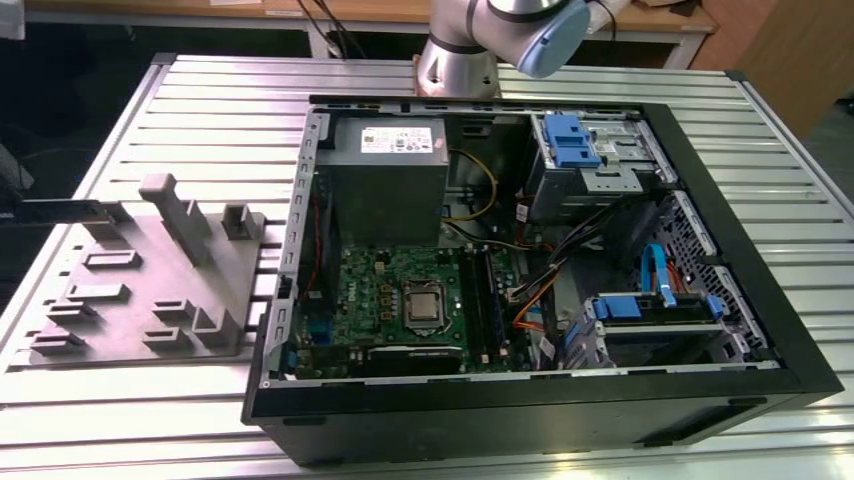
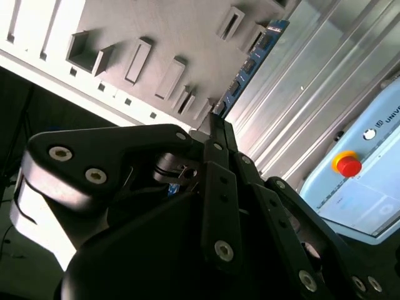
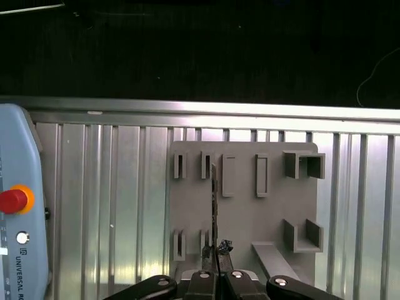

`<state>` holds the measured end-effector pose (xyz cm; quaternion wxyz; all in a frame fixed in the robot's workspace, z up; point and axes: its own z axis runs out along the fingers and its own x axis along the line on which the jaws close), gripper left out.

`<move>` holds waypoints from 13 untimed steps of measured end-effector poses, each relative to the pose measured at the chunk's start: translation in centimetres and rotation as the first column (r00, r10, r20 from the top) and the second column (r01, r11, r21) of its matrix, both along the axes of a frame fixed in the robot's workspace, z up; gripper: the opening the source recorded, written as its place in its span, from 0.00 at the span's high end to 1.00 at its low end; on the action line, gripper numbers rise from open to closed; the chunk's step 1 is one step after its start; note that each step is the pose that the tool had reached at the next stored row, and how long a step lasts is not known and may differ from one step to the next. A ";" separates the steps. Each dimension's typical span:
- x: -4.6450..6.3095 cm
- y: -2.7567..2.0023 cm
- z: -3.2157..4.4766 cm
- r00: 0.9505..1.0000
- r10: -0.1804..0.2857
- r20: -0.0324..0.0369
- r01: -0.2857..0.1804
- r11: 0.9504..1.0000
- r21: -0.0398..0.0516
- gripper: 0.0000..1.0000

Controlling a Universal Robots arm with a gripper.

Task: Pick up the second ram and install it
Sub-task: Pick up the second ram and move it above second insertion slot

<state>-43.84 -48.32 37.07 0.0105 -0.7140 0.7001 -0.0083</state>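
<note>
End effector (image 2: 215, 128) clamped shut on the ram (image 2: 253, 59) (a thin blue board); in the exterior view, the holder (image 1: 134, 300) lies at 9 o'clock from the case (image 1: 534, 420).

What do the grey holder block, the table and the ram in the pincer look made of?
The grey holder block: likely matte plastic; uniform dull grey, no glare.
The table: likely bare aluminium; silvery ribbed slats with streaky reflections.
The ram in the pincer: seemingly blue circuit board with dark chips.
</note>
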 end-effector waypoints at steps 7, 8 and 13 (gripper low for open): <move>0.0 0.00 1.22 1.000 0.000 0.000 0.000 1.000 -0.002 0.89; 0.0 0.00 1.42 1.000 0.000 0.000 0.000 1.000 -0.002 0.89; 0.0 0.00 2.47 1.000 0.000 0.000 0.000 1.000 -0.002 0.89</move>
